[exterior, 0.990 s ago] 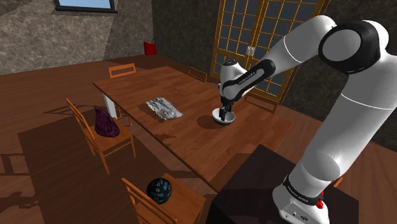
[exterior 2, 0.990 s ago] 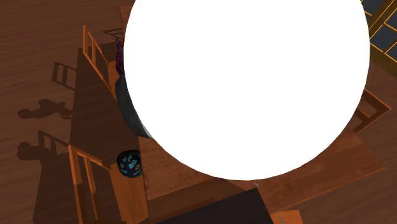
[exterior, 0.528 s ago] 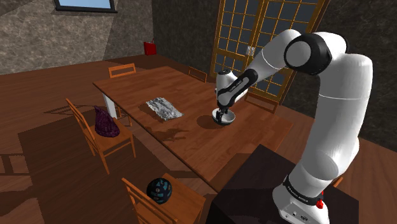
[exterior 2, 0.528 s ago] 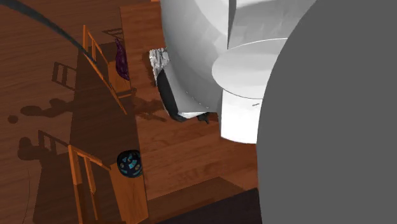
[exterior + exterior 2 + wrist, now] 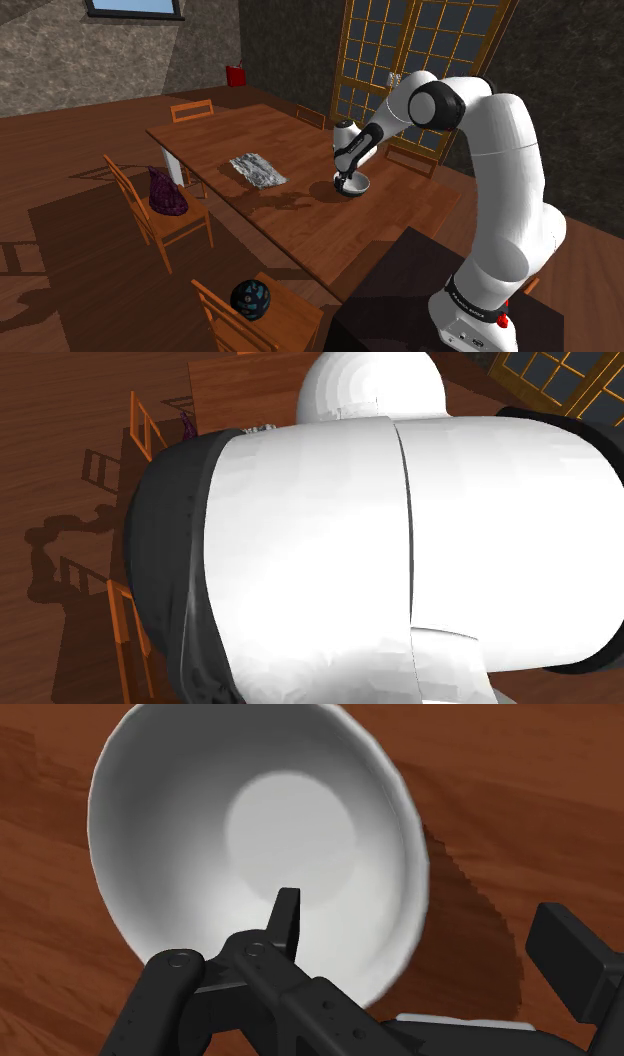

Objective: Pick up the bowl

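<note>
A white bowl (image 5: 353, 186) stands upright on the brown wooden table (image 5: 290, 215), toward its far side in the shoulder view. My black gripper (image 5: 347, 177) reaches down onto it from above. In the wrist view the bowl (image 5: 190, 824) lies close below, and the gripper (image 5: 420, 916) is open and straddles the rim. One finger (image 5: 287, 916) is inside the bowl, the other finger (image 5: 572, 952) is outside over the table. Neither finger visibly presses the wall. In the second exterior view the white arm (image 5: 400, 552) hides the bowl.
A crumpled grey sheet (image 5: 258, 170) lies on the table toward the shoulder view's left. Wooden chairs line the table's near side, one bearing a purple bag (image 5: 166, 193), one a dark patterned ball (image 5: 250, 297). Glazed doors (image 5: 400, 50) stand behind.
The arm's elbow and upper links have swung back, away from the shoulder camera, while the hand stayed at the bowl. The fingers remain apart.
</note>
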